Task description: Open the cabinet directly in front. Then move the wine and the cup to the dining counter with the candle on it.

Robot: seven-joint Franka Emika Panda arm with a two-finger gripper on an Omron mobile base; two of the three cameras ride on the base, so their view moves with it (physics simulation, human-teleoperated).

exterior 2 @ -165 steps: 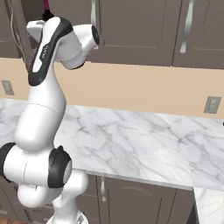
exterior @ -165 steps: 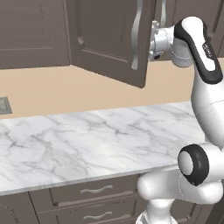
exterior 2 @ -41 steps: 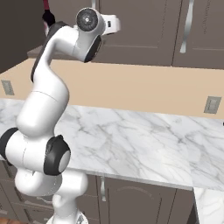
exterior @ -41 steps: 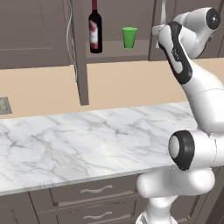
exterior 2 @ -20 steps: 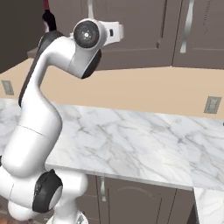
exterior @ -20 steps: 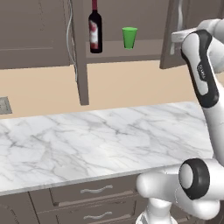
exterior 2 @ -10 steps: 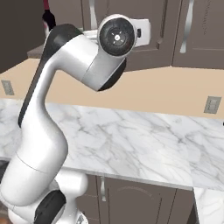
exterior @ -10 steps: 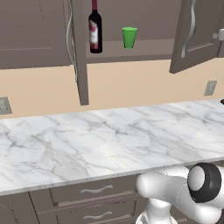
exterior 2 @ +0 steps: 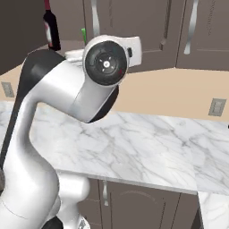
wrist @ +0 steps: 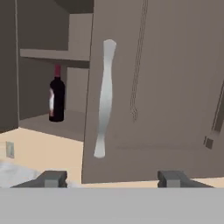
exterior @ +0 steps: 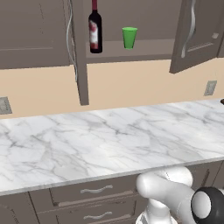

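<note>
**Cabinet open, hand free, bottle off to the left**

Going left to right in the left base view: the left door of the cabinet [exterior: 78, 52] stands edge-on to me. Next on the open shelf comes the wine [exterior: 95, 30], upright, its long axis straight up and down. Just right of it, apart and not touching, is the green cup [exterior: 129, 37], also upright. Further right the other door hangs swung out, its curved silver handle [exterior: 189, 26] facing the room. Below all this runs the long marble worktop [exterior: 109, 135]. The dining counter with the candle is nowhere in front of me.

In the hand view, the gripper [wrist: 111, 178] has its two tips spread wide with nothing between them. It points squarely at the right door's handle, which stands well clear of the tips. The bottle sits to the left of that door, deeper in on the shelf. My guess is that the coming reach turns on this: the hand must swing left past the door edge, then come at the bottle from the side, across its upright axis.

Against half a second ago, the right door looks about as far open. Much earlier the arm stood tall at that door; now only its base shows low in the left base view. Bottle and cup have not shifted.
</note>
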